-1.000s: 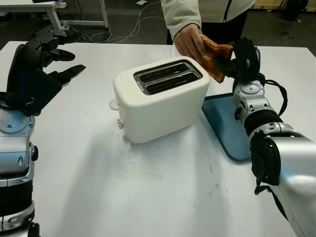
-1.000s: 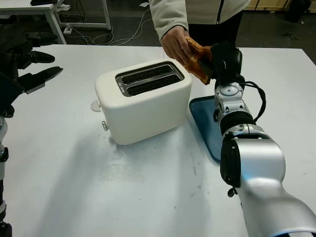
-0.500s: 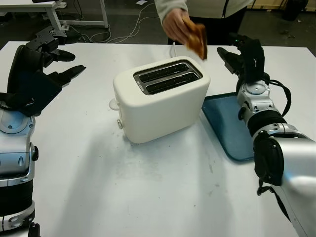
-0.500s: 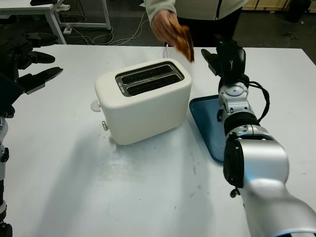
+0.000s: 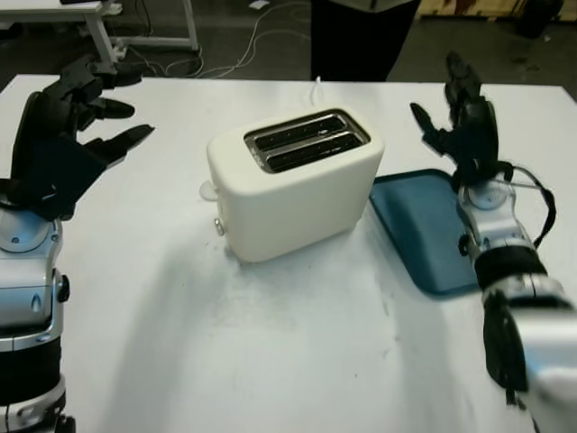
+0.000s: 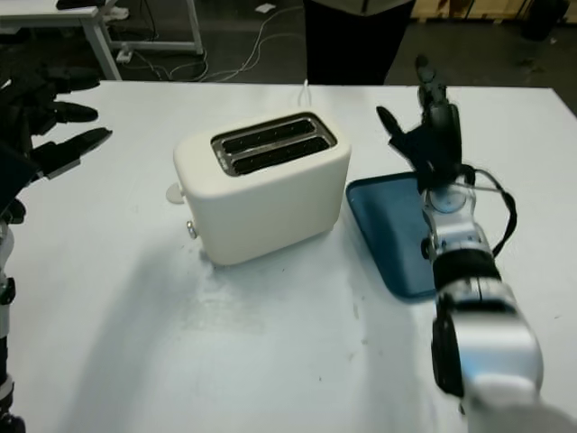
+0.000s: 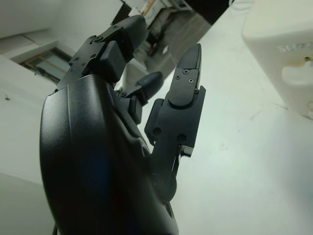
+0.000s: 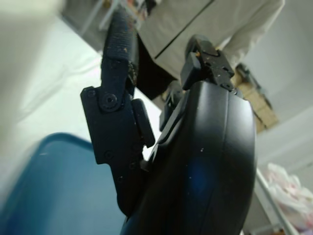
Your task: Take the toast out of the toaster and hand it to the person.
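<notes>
At centre frame in the head views sits the toaster (image 5: 293, 183) — cream-white, two slots on top, both dark, with no toast standing up out of them. It rests on the white table (image 5: 270, 343), turned a little so its short end with a small lever knob faces the lower left. A thin white cord (image 5: 317, 88) runs from behind it toward the table's far edge.

Just right of the toaster, a blue tray (image 5: 424, 230) lies flat on the table, its near corner reaching toward the lower right of the frame. Nothing lies on it.

At right of frame, the right robot hand (image 5: 464, 126) is raised above the tray's far end, open and holding nothing, fingers pointing up toward the top of the picture. It stands apart from the toaster. In the right wrist view the same black robot hand (image 8: 161, 147) has the blue tray below it and a person's pale jacket (image 8: 205, 24) behind it.

At the left edge, the left robot hand (image 5: 68, 135) hangs above the table, well apart from the toaster — open and empty, fingers aimed toward the toaster. The left wrist view shows its black fingers (image 7: 181, 112) over bare table, with the toaster's end (image 7: 283, 54) in the upper right of that picture.

At top centre, beyond the table's far edge, stands a person (image 5: 352, 36) in dark trousers. Whether the person holds toast cannot be told. Another white table (image 5: 54, 11) shows in the top left corner, on the floor behind.
</notes>
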Tool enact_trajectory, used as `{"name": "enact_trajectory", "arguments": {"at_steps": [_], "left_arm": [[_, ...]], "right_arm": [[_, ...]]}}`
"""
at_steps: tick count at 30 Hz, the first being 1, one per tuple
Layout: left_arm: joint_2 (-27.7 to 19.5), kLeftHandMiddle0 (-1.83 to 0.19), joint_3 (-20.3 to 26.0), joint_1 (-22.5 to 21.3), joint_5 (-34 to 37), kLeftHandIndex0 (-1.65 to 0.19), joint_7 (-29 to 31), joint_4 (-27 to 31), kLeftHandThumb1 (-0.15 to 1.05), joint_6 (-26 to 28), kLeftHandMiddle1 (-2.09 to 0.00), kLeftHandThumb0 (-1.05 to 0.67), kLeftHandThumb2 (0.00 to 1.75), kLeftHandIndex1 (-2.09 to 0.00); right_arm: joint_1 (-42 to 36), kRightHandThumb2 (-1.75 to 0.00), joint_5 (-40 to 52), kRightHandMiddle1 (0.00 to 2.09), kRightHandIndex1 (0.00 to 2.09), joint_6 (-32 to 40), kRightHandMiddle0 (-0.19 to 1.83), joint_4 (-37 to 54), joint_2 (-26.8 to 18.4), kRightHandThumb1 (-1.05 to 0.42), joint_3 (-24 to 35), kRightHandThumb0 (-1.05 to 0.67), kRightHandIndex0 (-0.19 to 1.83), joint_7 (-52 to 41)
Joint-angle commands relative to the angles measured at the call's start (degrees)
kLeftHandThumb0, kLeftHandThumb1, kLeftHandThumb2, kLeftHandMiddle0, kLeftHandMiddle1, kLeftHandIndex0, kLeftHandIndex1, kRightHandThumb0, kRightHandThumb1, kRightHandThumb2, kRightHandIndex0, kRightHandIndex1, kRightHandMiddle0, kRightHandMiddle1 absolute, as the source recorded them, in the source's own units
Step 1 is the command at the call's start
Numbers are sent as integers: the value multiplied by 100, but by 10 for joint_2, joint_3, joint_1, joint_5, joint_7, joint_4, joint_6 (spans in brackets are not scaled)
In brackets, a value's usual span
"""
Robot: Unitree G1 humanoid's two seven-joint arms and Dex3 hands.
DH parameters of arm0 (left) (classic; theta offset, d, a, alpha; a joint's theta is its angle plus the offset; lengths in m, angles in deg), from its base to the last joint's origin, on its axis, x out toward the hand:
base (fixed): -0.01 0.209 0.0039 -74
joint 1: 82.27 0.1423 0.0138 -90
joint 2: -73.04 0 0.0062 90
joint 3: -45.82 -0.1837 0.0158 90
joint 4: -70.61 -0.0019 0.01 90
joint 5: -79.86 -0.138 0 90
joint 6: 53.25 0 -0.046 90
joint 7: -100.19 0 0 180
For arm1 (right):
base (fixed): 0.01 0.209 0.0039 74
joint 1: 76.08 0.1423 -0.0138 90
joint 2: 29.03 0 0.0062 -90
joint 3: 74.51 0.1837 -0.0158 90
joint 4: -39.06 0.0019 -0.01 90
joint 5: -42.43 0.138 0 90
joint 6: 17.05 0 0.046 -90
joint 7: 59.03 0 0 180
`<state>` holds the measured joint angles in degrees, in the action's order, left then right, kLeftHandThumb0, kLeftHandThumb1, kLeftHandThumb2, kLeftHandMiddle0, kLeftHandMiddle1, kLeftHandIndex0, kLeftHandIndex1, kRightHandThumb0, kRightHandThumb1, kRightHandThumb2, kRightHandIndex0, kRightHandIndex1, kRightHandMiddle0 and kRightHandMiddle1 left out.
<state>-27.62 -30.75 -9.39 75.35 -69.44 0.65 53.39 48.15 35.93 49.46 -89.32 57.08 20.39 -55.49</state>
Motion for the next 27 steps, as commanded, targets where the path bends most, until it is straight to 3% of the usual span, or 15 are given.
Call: {"name": "enact_trajectory", "arguments": {"at_steps": [1,6,16,23,27], "left_arm": [[28,-20,7,35,13,-29,-15,61,92,30,-91,-34,11,-54],[85,-12,0,98,13,-24,-41,121,92,15,-84,-28,17,-48],[185,0,-59,215,-12,-16,-100,144,92,-40,-70,-26,35,-33],[219,-1,-113,240,-55,-18,-135,130,92,-59,-65,-44,51,-27],[217,0,-124,242,-57,-15,-123,142,92,-22,-60,-52,63,-22]], "right_arm": [[-103,-68,38,6,7,16,25,143,40,-92,-3,-59,22,-15],[-219,-73,58,1,1,51,15,288,101,-92,-25,-61,12,-20],[-345,-79,43,1,1,162,11,463,184,-92,-67,-57,8,9],[-377,-77,27,2,3,175,16,469,207,-92,-73,-55,14,26],[-376,-75,50,1,2,190,15,467,212,-92,-67,-56,12,12]]}}
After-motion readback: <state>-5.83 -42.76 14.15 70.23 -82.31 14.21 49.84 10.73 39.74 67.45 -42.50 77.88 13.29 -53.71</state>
